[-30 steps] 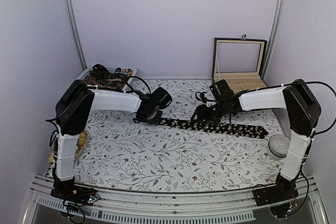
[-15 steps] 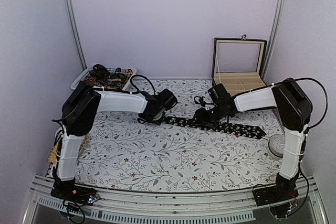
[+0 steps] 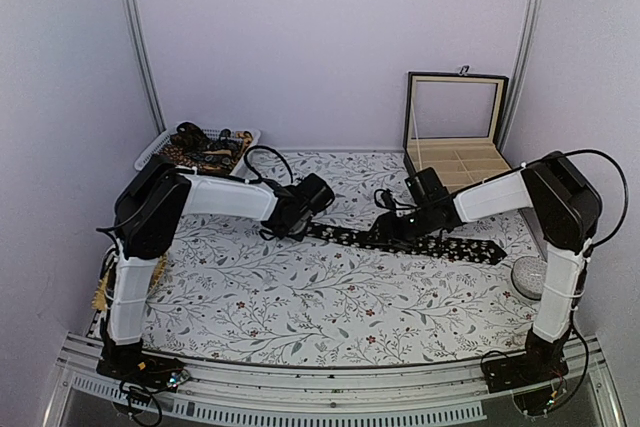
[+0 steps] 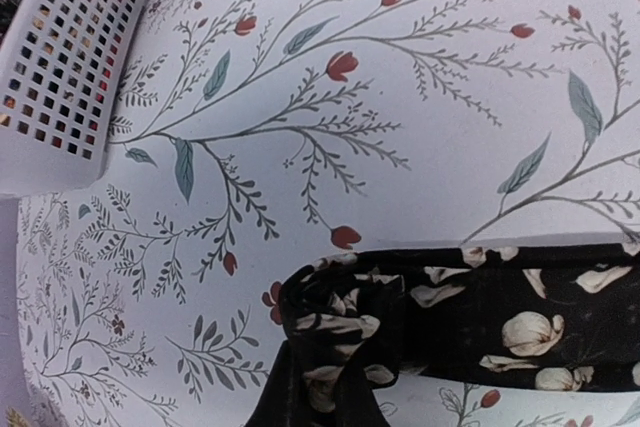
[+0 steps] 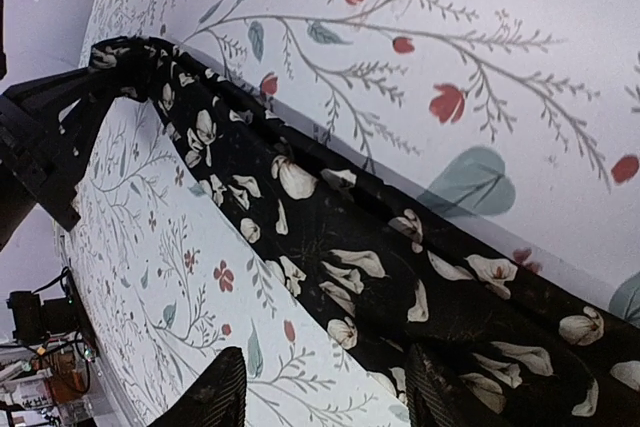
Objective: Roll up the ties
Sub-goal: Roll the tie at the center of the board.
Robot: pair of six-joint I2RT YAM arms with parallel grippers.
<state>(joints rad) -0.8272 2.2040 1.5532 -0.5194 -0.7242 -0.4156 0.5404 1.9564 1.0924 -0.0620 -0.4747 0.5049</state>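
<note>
A black tie [image 3: 450, 245] with pale flower specks lies stretched across the middle of the floral cloth, its wide end to the right. My left gripper [image 3: 285, 229] is shut on the tie's narrow left end. In the left wrist view that end [image 4: 340, 312] is bunched into a small curl at my left gripper [image 4: 315, 389]. My right gripper [image 3: 393, 232] hovers low over the tie's middle, open. In the right wrist view the tie [image 5: 330, 237] runs diagonally; one of my right gripper's [image 5: 330, 397] fingers [image 5: 215, 392] is over the cloth, the other over the tie.
A white mesh basket [image 3: 152, 150] holding more patterned ties stands at the back left, also in the left wrist view [image 4: 60, 57]. An open wooden box [image 3: 455, 152] with a raised lid stands at the back right. A grey round object [image 3: 530, 275] lies near the right arm.
The left arm has turned its gripper a little with the tie's narrow end. The right gripper has dropped lower over the tie and its fingers have drawn slightly together.
</note>
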